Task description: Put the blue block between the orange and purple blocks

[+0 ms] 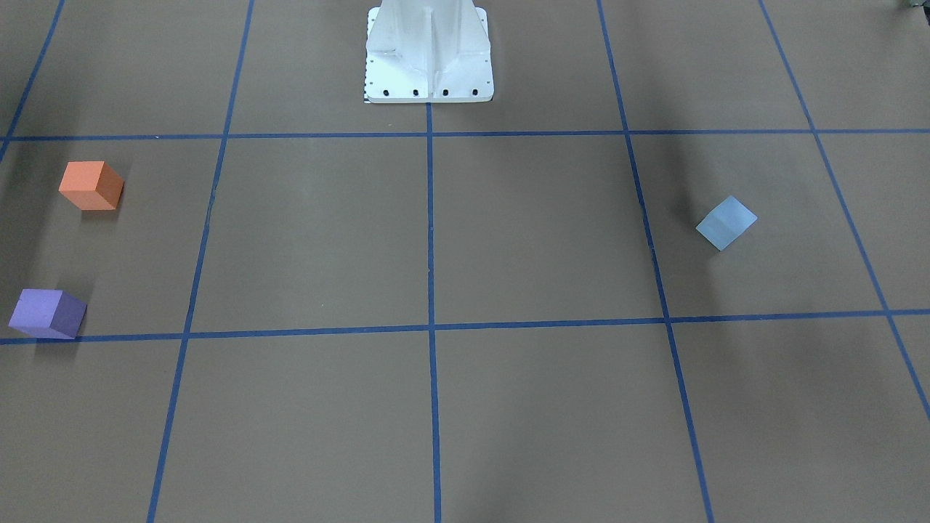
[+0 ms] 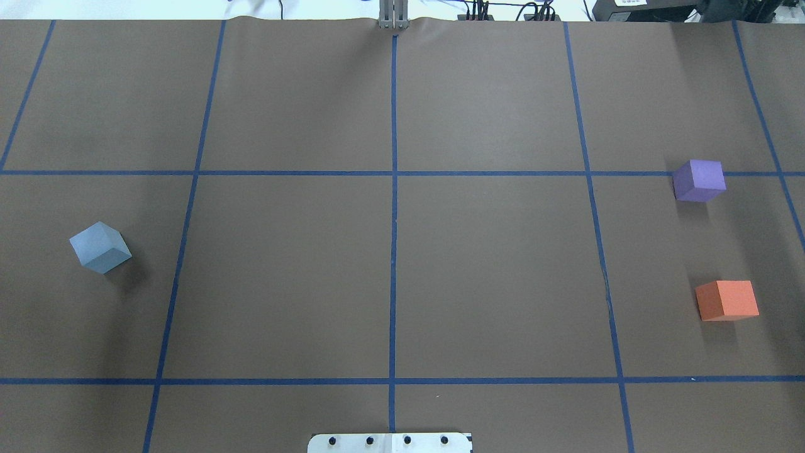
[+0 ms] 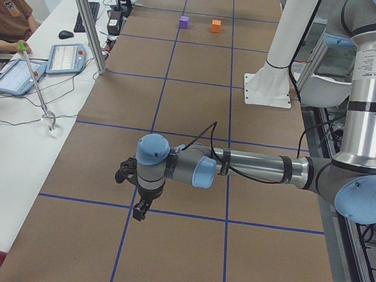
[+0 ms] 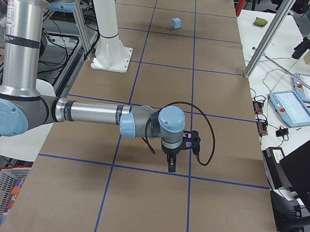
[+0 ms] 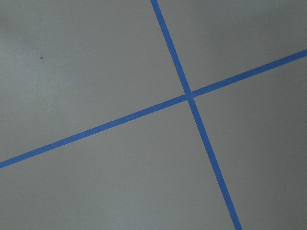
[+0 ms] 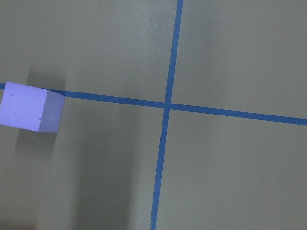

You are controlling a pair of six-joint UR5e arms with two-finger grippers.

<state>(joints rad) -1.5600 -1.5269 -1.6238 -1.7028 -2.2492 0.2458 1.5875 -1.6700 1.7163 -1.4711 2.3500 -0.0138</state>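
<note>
The light blue block (image 1: pixel 726 222) lies on the brown table on my left side; it also shows in the overhead view (image 2: pixel 100 247) and far off in the exterior right view (image 4: pixel 176 23). The orange block (image 1: pixel 91 186) (image 2: pixel 727 300) and the purple block (image 1: pixel 48 313) (image 2: pixel 699 180) lie apart on my right side. The purple block (image 6: pixel 31 108) also shows at the left edge of the right wrist view. My left gripper (image 3: pixel 140 211) and right gripper (image 4: pixel 171 165) point down over the table. They show only in the side views, so I cannot tell whether they are open or shut.
Blue tape lines (image 2: pixel 393 251) divide the table into squares. The white robot base (image 1: pixel 429 54) stands at the table's middle edge. A side bench carries tablets (image 3: pixel 66 58) and cables, and a seated operator (image 3: pixel 7 10) is beside it.
</note>
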